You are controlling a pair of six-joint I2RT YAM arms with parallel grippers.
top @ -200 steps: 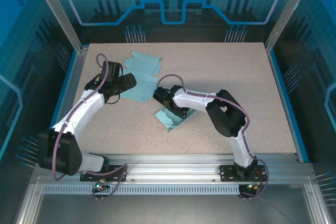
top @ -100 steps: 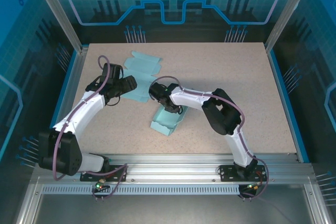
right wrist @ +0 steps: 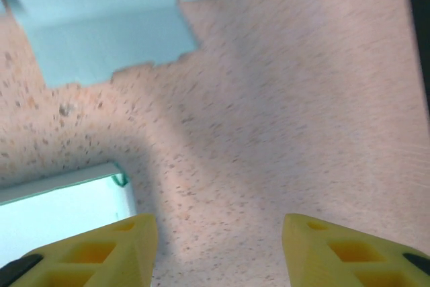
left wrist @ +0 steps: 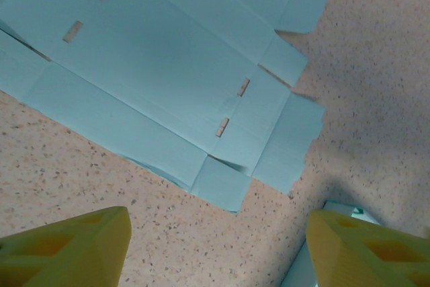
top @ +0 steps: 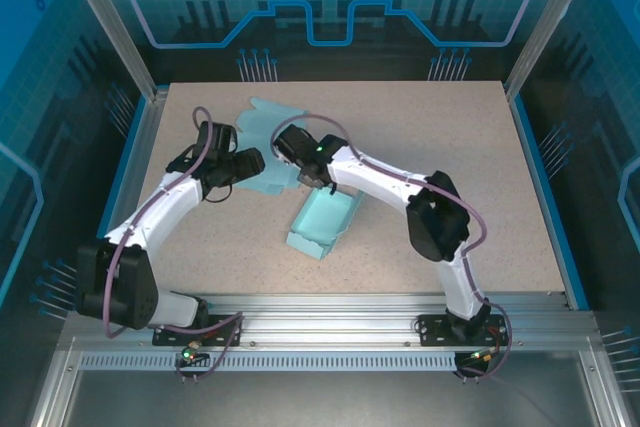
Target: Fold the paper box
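Speckled beige bench inside an aluminium-framed enclosure with blue-lit panels behind. Item one: folded box, pale teal card. It is an open-topped rectangular tray near the middle of the bench, set diagonally with most of its walls upright and its floor looking lighter than its sides. Its nearer end flap still sticks out. Whether its tabs are locked in cannot be told. Item two: flat blank of the same teal card, lying beyond the folded box and to its left, apart from it with bare bench between. It is entirely unfolded, with crease lines, four small slots and scalloped end flaps visible. Item three: left tool, left of and beyond the folded box, hovering over the bench just short of the blank's near edge. Its yellow fingers stand wide apart with nothing between them. Item four: right tool, just past the far end of the folded box, above bare bench. Its fingers are likewise spread and carrying nothing. Progress, as judged: one tray appears only partly folded and stands free of both tools. The blank has had no fold made, so if it counts as part of the job, every wall and flap on it remains to be raised.
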